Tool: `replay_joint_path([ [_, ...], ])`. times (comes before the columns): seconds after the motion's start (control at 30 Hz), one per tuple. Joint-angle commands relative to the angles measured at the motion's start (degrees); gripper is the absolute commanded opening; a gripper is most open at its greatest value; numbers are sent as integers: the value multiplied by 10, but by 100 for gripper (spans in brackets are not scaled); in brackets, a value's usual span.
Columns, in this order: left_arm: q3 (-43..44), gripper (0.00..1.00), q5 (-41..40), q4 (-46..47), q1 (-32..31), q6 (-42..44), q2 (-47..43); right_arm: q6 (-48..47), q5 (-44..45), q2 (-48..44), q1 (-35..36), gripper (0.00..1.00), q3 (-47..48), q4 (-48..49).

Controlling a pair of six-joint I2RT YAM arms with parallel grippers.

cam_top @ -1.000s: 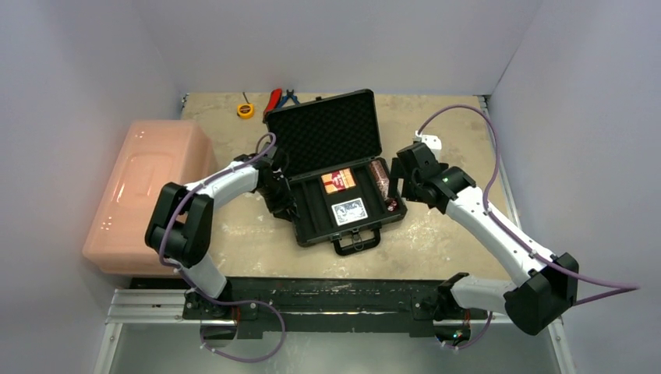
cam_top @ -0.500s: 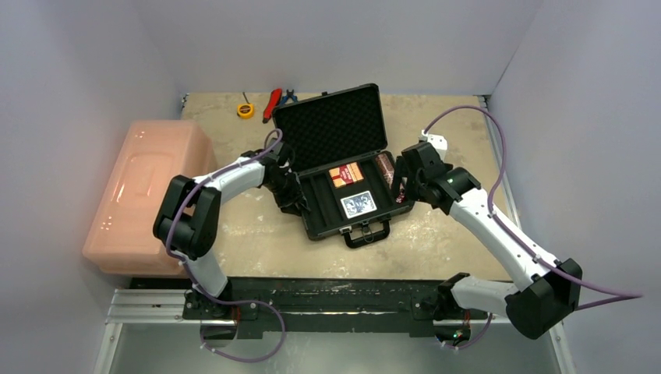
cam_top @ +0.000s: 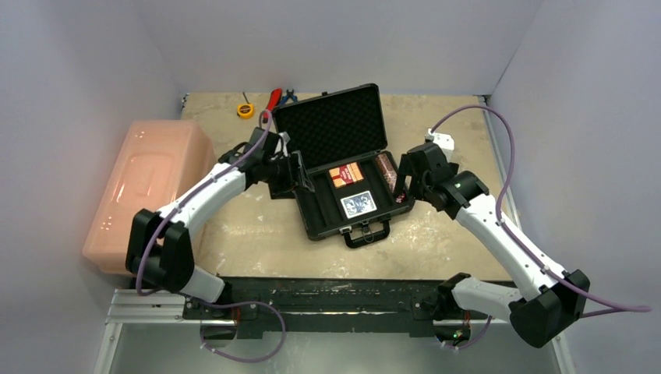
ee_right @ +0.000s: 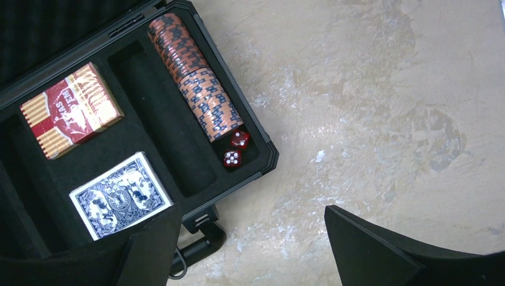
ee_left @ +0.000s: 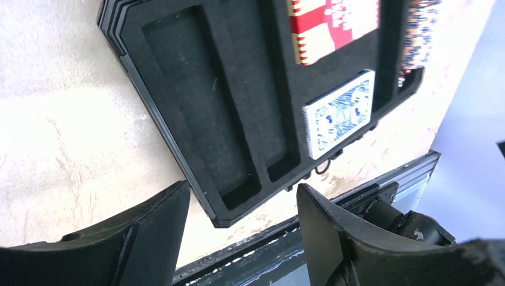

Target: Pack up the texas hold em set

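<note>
Two things worry me from here. First, the case (ee_right: 268, 158) lies open with its lid (cam_top: 331, 128) standing up on the 12 o'clock side. Nothing pins the base, so if I swing that lid down with a push from one side only, the whole case may skate or twist across the table (ee_right: 369, 107). Second, the two dice (ee_right: 235, 149) sit loose at the near end of the outer slot, right beside the end of the chip roll (ee_right: 195, 80). A jolt could hop them out, and a chip tipped on edge would jam the lid. The red deck (ee_right: 71, 110) and blue deck (ee_right: 121, 195) lie in their pockets, while the slots (ee_left: 196, 113) toward 9 o'clock look bare. I judge that what I can see is stowed and that closing is the job ahead. My left gripper (ee_left: 241, 202) hangs over the case's 9 o'clock edge with its jaws parted, less wide than the right's, and nothing between them. The base spreads toward 3 o'clock from it, and I cannot tell whether a fingertip touches the rim. My right gripper (ee_right: 253, 220) is spread wide and empty, just off the 3 o'clock edge. The dice are at about 9 o'clock from it, and the handle (ee_right: 199, 241) is near its left finger.
</note>
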Motion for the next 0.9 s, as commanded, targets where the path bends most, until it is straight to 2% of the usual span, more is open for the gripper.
replay_joint_path([
  [0.0, -9, 66, -25, 15, 0, 59, -80, 12, 25, -19, -1, 94, 19, -2],
  [0.27, 23, 65, -111, 8, 1, 128, -192, 13, 25, -29, -2, 94, 21, 0],
  [0.47, 101, 66, -163, 16, 7, 183, -195, 7, 19, -27, -1, 94, 25, -3],
  [0.53, 132, 66, -150, 13, 25, 185, -181, 7, 17, -27, -1, 94, 26, -5],
  [0.7, 203, 65, -43, 8, 103, 150, -130, 6, 16, -31, -1, 94, 26, -7],
  [0.87, 282, 62, -40, -13, 135, 136, -67, 4, 11, -34, -1, 94, 21, -8],
])
